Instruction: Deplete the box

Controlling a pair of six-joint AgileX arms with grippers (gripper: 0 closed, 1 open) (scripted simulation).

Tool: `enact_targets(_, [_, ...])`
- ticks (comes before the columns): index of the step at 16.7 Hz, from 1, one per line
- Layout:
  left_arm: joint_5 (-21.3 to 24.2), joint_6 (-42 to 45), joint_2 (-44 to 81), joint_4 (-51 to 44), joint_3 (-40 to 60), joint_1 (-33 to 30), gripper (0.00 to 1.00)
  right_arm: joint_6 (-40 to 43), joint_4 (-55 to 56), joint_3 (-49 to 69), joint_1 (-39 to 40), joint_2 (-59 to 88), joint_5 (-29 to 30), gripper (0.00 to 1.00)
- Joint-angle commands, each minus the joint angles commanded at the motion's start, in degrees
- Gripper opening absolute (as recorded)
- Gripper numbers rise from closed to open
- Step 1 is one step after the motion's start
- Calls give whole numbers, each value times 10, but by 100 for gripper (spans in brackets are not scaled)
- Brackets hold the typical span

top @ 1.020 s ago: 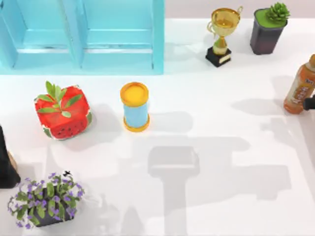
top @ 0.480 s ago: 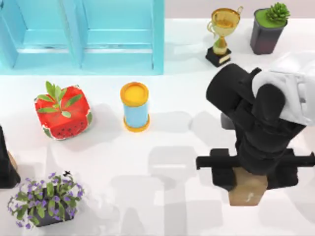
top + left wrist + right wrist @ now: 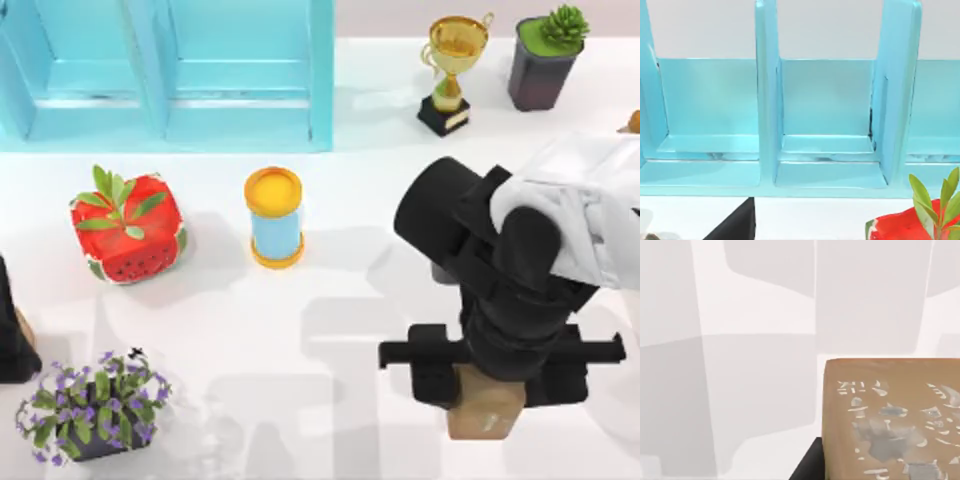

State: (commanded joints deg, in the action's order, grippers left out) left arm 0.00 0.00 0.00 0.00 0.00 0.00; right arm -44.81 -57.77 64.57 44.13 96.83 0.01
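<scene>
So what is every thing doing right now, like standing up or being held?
Brown box: held up in the right gripper.
Blue shelf: compartments empty.
Blue can: upright on the table.
Trophy: upright.
Succulent pot: upright.
Watermelon pot: upright.
Purple flower pot: upright.
Left arm: parked at the table's left edge.

The top view looks straight down on the white table (image 3: 300, 420). The left wrist view faces the light-blue open-front shelf (image 3: 765, 100) close up — both show it. The right wrist view looks down, very near the tabletop.
</scene>
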Motion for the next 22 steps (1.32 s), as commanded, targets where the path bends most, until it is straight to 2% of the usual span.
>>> enact_targets(7, [0, 0, 0, 0, 0, 0, 100, -1, 97, -59, 3, 35, 1, 0])
enact_targets(12, [0, 0, 0, 0, 0, 0, 100, -2, 105, -65, 3, 40, 1, 0])
enact_targets(22, [0, 0, 0, 0, 0, 0, 100, -2, 105, -65, 3, 40, 1, 75])
